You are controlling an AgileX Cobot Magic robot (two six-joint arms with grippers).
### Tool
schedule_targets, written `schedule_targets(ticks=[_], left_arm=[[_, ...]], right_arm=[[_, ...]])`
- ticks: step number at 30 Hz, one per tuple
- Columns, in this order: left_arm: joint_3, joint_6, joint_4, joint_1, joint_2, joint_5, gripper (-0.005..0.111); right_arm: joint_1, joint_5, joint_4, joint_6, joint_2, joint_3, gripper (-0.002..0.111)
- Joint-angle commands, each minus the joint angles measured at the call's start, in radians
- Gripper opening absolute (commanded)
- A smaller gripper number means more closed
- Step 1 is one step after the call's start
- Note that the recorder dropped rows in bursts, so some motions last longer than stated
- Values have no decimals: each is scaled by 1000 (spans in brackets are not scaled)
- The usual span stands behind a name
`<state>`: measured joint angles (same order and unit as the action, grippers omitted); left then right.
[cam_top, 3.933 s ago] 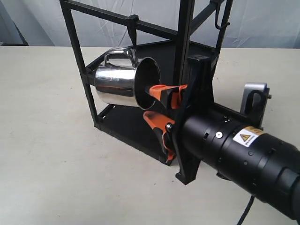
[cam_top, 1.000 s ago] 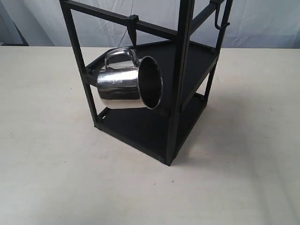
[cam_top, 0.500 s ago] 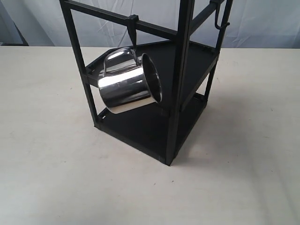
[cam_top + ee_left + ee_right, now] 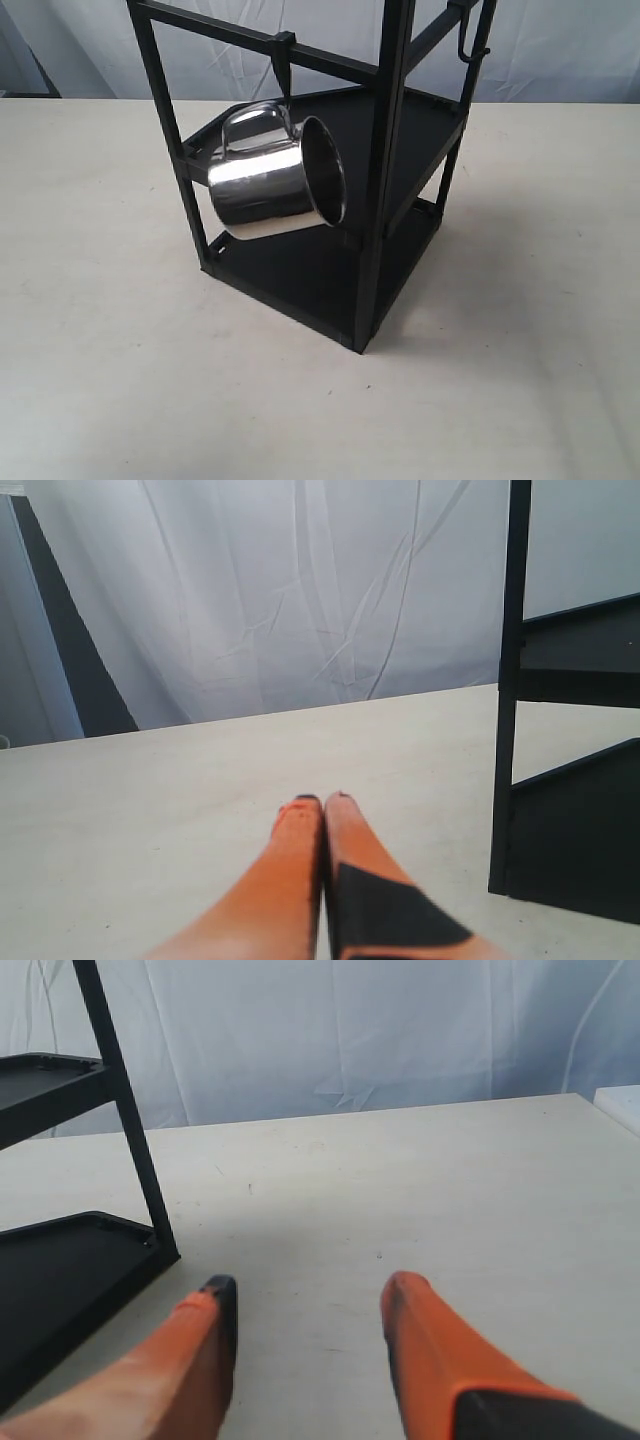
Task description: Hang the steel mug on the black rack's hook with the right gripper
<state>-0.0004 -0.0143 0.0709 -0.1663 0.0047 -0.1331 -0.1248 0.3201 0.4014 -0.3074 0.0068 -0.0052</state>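
Note:
The steel mug [image 4: 268,182] hangs by its looped handle from the short black hook [image 4: 283,68] on a top rail of the black rack [image 4: 385,160], its open mouth tilted to the right. No arm shows in the exterior view. In the right wrist view my right gripper [image 4: 312,1298] is open over bare table, nothing between its orange fingers [image 4: 425,1345], with a rack corner [image 4: 75,1250] beside it. In the left wrist view my left gripper [image 4: 322,802] is shut, empty, well above the table near a rack post [image 4: 508,690].
A thinner, longer J-shaped hook [image 4: 468,38] hangs at the rack's far right top. The rack's two tray shelves [image 4: 300,270] sit behind and below the mug. The beige table [image 4: 100,330] runs all round the rack, with a white curtain [image 4: 300,590] behind.
The right gripper, which held the mug by its rim, has let go and left the exterior view. The mug swung on the hook and has nearly settled.

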Motion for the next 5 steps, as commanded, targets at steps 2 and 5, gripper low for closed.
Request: schedule_targets(ticks=[2,5], left_arm=[[0,-2,1,-5,-5,5,2],[0,-2,1,-5,-5,5,2]], right_arm=[[-4,3,3,-6,-7,5,46],[-4,3,3,-6,-7,5,46]])
